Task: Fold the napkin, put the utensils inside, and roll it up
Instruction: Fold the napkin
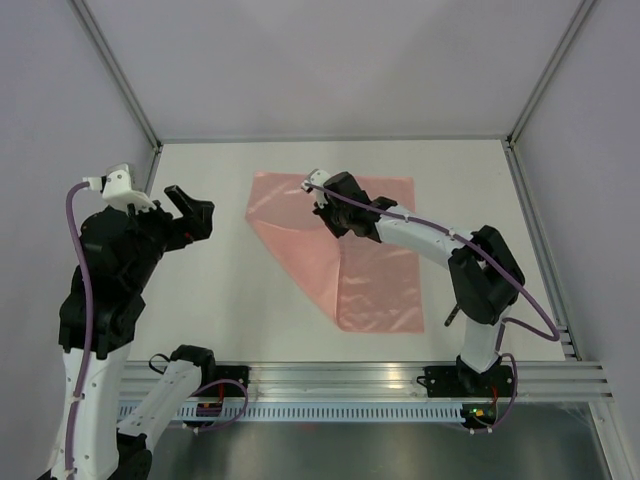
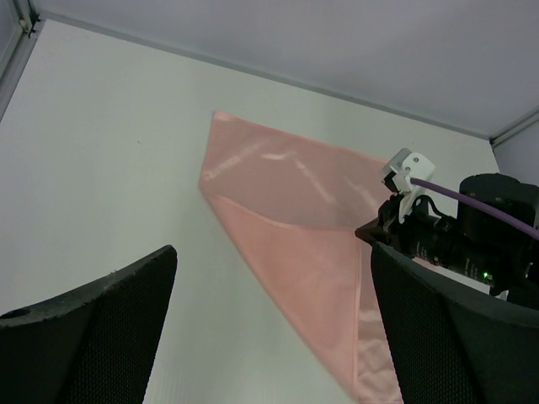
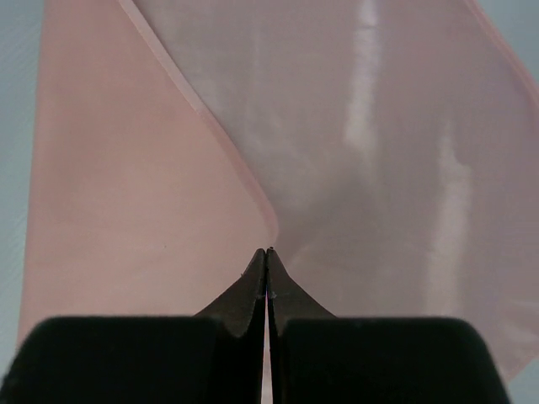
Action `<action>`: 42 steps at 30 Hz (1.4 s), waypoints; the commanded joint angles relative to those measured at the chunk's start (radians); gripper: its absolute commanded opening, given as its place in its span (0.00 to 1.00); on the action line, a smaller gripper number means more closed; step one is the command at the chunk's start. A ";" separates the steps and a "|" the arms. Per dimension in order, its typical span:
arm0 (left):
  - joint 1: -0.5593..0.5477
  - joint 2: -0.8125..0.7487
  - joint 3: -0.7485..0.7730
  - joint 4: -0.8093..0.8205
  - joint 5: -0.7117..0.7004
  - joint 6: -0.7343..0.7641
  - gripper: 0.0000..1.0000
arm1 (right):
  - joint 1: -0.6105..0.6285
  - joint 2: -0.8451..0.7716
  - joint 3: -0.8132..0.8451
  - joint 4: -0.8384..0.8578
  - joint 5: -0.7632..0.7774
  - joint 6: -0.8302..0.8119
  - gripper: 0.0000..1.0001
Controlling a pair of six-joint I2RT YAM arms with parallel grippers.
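The napkin (image 1: pixel 375 285) lies flat on the white worktop (image 1: pixel 210 300), near the middle and a bit to the right. It is pink, thin and a little shiny. One part is already turned over, so there is a slanted fold line and two layers.

The right fingers (image 3: pixel 253 290) are pressed tight together. The tip of the turned-over flap ends right at them, so I think they are pinching that corner. The left fingers (image 2: pixel 101 337) are wide apart and hold nothing. They hang over the bare worktop, left of the napkin and well apart from it.

This cloth looks very light and floppy. It will bend and sag and will not keep its shape by itself. It may also slide on the smooth worktop, or slip out of a weak pinch. The best place to hold it is a corner or an edge. A second hold on another corner would keep it from bunching up.

I can see a dark utensil right of the napkin, partly hidden by the right arm.
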 commanded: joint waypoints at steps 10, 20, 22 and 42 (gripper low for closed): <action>0.003 0.035 -0.008 0.066 0.059 0.013 1.00 | -0.170 0.010 0.040 0.044 0.028 -0.061 0.00; 0.005 0.041 -0.020 0.074 0.062 0.028 1.00 | -0.277 0.055 0.093 0.064 0.028 -0.069 0.00; 0.003 0.043 -0.022 0.075 0.065 0.030 1.00 | -0.289 0.063 0.106 0.064 0.028 -0.070 0.01; 0.005 0.060 -0.043 0.097 0.082 0.041 1.00 | -0.407 0.141 0.202 0.064 0.025 -0.055 0.00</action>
